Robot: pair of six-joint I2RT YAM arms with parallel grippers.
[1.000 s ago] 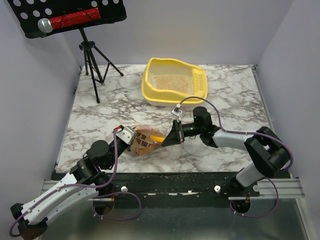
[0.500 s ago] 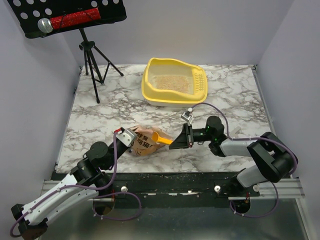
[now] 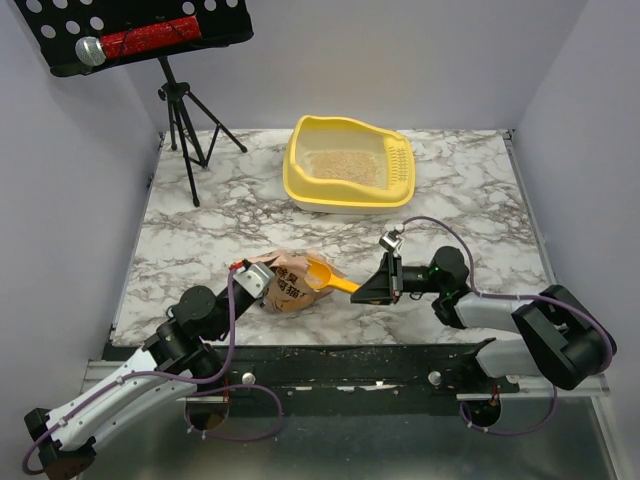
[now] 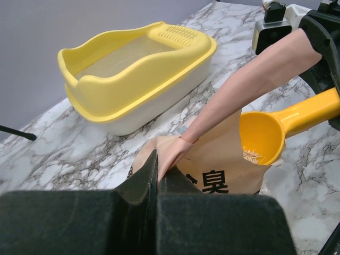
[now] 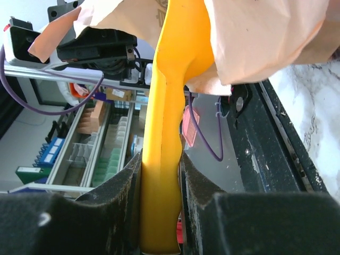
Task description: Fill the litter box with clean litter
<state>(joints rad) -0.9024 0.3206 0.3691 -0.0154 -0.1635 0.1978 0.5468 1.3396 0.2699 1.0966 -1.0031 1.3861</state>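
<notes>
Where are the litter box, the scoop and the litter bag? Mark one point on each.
litter box [image 3: 293,170], top external view, left rim.
scoop [image 4: 260,137], left wrist view, inside of bowl.
litter bag [image 4: 218,156], left wrist view, printed front.

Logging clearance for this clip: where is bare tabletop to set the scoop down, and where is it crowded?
Bare marble lies between the tripod and the bag, and right of the litter box. Crowded: the near centre, where bag, scoop, left fingers and right fingers meet.

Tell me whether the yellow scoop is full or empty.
Partly full: in the left wrist view the scoop shows a yellow bowl with litter granules at its lower lip, partly hidden by the bag.
</notes>
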